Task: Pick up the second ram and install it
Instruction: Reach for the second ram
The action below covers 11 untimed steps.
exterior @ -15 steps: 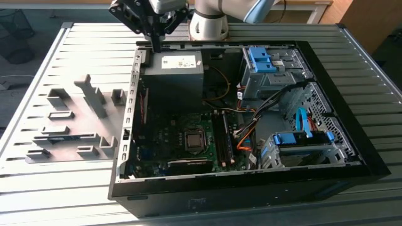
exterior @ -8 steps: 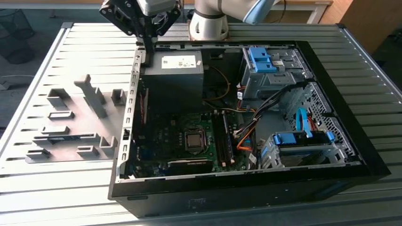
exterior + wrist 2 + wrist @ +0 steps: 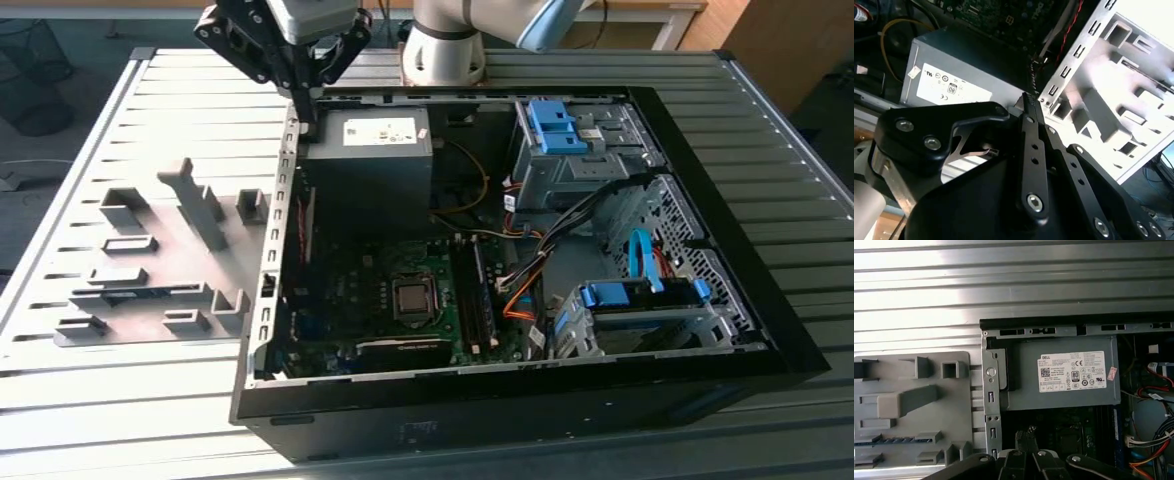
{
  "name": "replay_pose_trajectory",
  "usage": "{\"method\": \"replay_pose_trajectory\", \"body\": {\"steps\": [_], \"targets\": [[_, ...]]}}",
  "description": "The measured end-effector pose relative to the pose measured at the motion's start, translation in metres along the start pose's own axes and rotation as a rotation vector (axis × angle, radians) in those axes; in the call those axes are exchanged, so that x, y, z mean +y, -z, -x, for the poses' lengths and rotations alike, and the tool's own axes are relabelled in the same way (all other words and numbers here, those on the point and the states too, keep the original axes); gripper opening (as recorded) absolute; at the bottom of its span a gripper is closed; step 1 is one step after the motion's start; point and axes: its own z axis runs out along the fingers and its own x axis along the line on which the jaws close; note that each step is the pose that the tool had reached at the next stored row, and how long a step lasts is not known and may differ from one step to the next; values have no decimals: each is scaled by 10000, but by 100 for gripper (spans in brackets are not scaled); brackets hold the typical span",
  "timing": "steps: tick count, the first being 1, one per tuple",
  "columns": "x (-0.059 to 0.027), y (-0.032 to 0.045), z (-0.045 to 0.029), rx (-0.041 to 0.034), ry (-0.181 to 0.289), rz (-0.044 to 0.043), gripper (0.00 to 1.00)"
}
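Note:
The second ram (image 3: pixel 891 441) is a thin blue-green strip standing on its long edge in a slot of the grey bracket plate (image 3: pixel 954 405). In the exterior view the ram (image 3: pixel 158 292) sits on that plate, on the exterior view's left of the open computer case (image 3: pixel 534 400). My gripper (image 3: pixel 310 110) hangs above the case's side wall by the power supply (image 3: pixel 367 150), well away from the ram. Its fingers (image 3: pixel 1029 115) are shut together with nothing between them. In the first wrist view the gripper (image 3: pixel 1024 436) points down over the motherboard's edge.
The case holds a motherboard with a CPU socket (image 3: pixel 411 296), memory slots (image 3: pixel 475 290), orange and yellow cables (image 3: pixel 521 290) and blue drive latches (image 3: pixel 554 125). Grey bracket blocks (image 3: pixel 200 205) stand up from the plate. The arm's base (image 3: pixel 447 50) stands behind the case on a ribbed metal table (image 3: pixel 120 420).

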Motion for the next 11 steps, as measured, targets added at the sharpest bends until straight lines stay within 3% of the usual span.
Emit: {"method": "replay_pose_trajectory", "body": {"steps": [3, 11], "targets": [[-2, -10, -5, 214, -11, -15, 11], [-38, -17, -98, 253, 403, -13, 11]]}}
